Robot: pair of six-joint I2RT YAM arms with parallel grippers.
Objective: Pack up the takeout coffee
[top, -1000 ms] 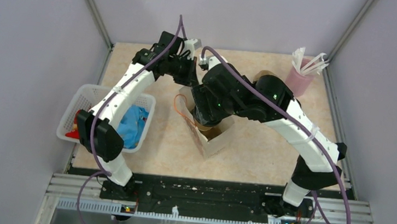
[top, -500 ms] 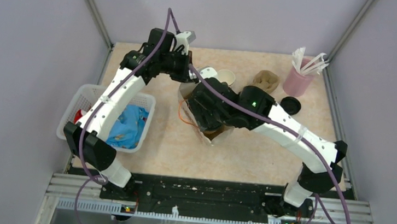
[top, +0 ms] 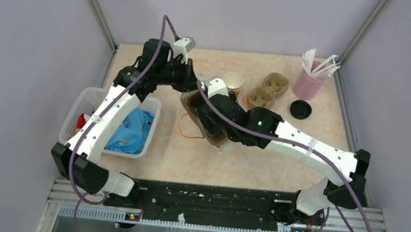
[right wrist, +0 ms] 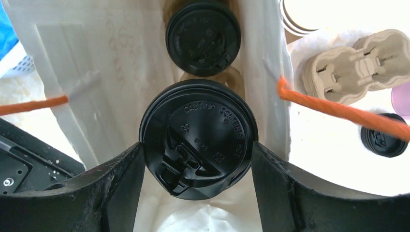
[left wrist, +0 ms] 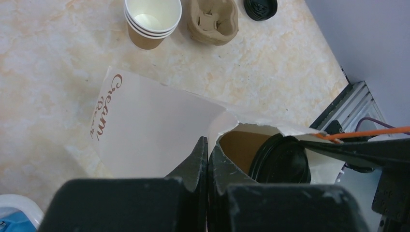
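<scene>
You're pinching bag (left wrist: 154,125) rim w/ left gripper (left wrist: 208,159) closed tight, holding it open so right gripper (right wrist: 197,151), clamping lidded cup (right wrist: 193,118), fits beside 2nd cup (right wrist: 203,30).

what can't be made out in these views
Top external: right gripper, held cup and packed cup, inside the paper bag under the right arm.
Right wrist: both cups' bodies, hidden by their lids.
Left wrist: loose lid, cut off by the top edge.
Top external: red item in the basket, partly behind the left arm.
</scene>
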